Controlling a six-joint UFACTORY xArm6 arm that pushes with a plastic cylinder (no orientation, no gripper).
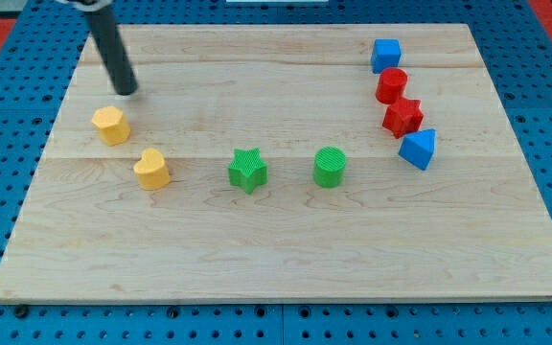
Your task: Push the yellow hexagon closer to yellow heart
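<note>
The yellow hexagon (pixel 110 125) lies on the wooden board at the view's left. The yellow heart (pixel 151 169) lies just below and to the right of it, a small gap apart. My tip (pixel 126 92) is the lower end of the dark rod, which comes in from the view's top left. The tip stands just above and slightly right of the yellow hexagon, apart from it.
A green star (pixel 247 170) and a green cylinder (pixel 330 166) lie mid-board. At the view's right a blue cube (pixel 386 55), a red cylinder (pixel 391 86), a red star (pixel 402 117) and a blue triangular block (pixel 418 149) form a column. The board's edge (pixel 276 297) borders blue pegboard.
</note>
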